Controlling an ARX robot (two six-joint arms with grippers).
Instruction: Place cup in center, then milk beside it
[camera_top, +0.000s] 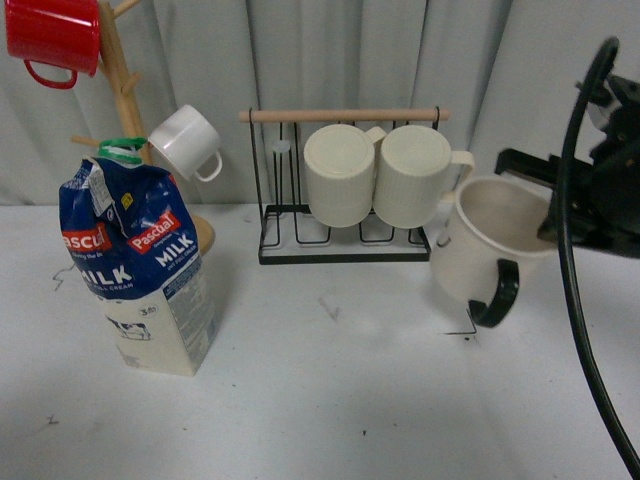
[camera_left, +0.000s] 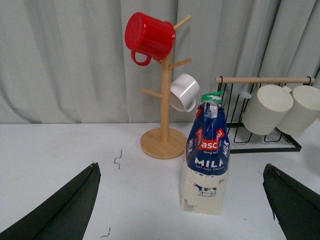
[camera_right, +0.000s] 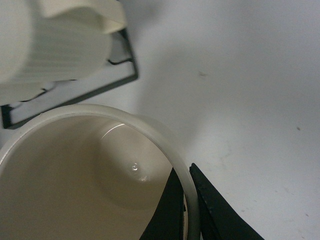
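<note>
The cup (camera_top: 478, 240), a wide cream-white mug with a black C-shaped handle (camera_top: 497, 293), hangs tilted at the right of the table, just right of the wire rack. My right gripper (camera_top: 548, 228) is shut on its rim. In the right wrist view one finger sits inside the cup (camera_right: 75, 175) and the other outside, pinching the rim under the right gripper (camera_right: 187, 202). The milk (camera_top: 150, 270) stands upright at the left, a blue and cream carton with a green cap. My left gripper (camera_left: 181, 167) is open and empty, short of the milk (camera_left: 207, 160).
A black wire rack (camera_top: 340, 252) with a wooden bar holds two ribbed cream mugs (camera_top: 340, 172) at the back centre. A wooden mug tree (camera_top: 125, 75) behind the milk carries a red mug (camera_top: 52, 40) and a small white cup (camera_top: 187, 142). A black cable (camera_top: 575, 290) hangs at the right.
</note>
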